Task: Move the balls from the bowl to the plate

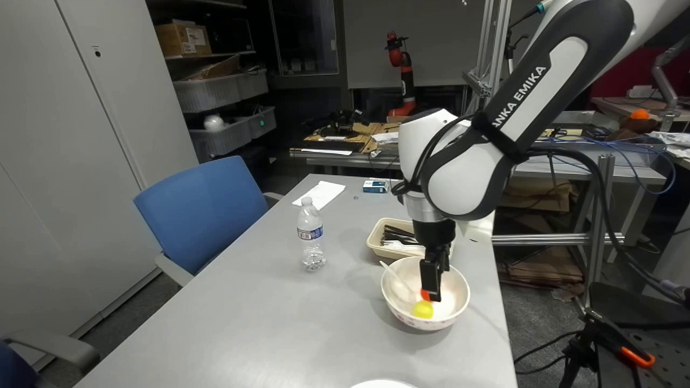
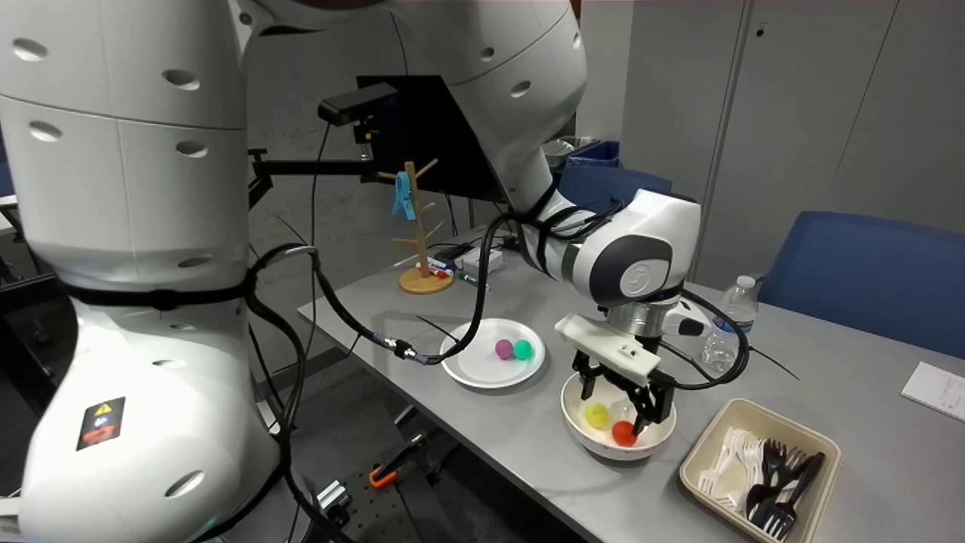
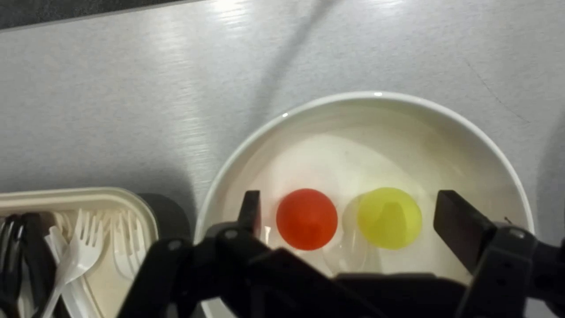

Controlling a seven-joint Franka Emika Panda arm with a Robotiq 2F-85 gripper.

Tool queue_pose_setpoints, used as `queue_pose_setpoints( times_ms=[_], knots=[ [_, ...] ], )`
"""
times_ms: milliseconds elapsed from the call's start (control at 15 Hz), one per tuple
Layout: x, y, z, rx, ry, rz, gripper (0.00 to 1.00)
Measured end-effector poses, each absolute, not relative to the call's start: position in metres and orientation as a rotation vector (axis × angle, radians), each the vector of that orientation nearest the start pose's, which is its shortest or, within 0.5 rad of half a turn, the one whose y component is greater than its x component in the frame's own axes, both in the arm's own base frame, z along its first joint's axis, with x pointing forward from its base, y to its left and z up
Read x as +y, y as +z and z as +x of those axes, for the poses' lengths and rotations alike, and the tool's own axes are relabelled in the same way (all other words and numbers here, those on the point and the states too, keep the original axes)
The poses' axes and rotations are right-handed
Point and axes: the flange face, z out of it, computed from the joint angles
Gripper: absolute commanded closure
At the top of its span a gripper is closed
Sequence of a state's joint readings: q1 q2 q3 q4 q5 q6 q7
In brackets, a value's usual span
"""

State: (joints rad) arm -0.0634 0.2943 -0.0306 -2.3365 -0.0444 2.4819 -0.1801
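Lettering (image 1: 520,98) in white capitals, "ANKA EMIKA", is borne on the dark side of the robot arm (image 1: 547,94), upper right of an exterior view, its start covered by a black strap (image 1: 495,133). A warning sticker (image 2: 100,423) with yellow triangle is affixed to the white base (image 2: 162,422), lower left of an exterior view. Print on the bottle label (image 1: 310,233), just left of centre, cannot be read.

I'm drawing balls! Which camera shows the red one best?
The wrist view: the red ball shows whole and biggest. Both exterior views show it smaller; in an exterior view a gripper finger partly hides it.
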Motion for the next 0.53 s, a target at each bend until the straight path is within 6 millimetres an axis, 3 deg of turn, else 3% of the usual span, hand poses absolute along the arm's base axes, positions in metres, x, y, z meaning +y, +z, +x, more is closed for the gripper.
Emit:
queue_pose_setpoints(
  times_ms=[533],
  knots=[
    [-0.043, 0.183, 0.507, -0.682, 0.142, -3.092, 0.0]
  ],
)
